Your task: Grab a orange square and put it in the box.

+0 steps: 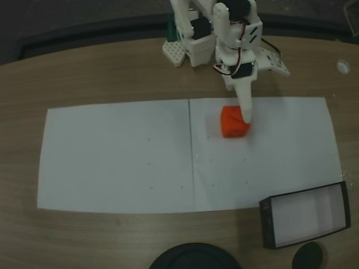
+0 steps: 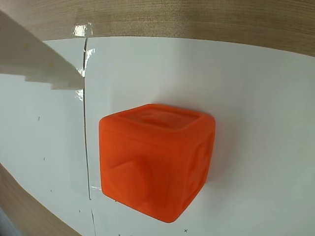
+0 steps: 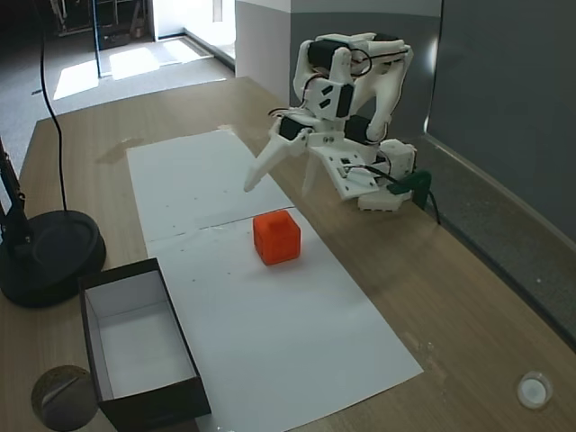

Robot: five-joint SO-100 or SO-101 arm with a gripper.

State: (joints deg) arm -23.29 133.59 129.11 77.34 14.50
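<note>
Wrist view framed the orange square (image 2: 157, 164) at centre, directly ahead of the gripper (image 3: 281, 180). It sat on white paper (image 1: 118, 162), untouched. In a fixed view the jaws stood spread wide and empty, just above the cube's upper-right side. The box (image 3: 135, 351) waited at lower left.

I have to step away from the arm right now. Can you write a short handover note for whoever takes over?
Gripper: open, empty, poised just above and behind the orange square, not touching it.
Orange square: sits on the white paper near the seam between the sheets, not yet grabbed.
Box: empty, at the table edge beside the paper.
Done: approach only.
Left: close on the square, lift, carry to the box, release.
</note>
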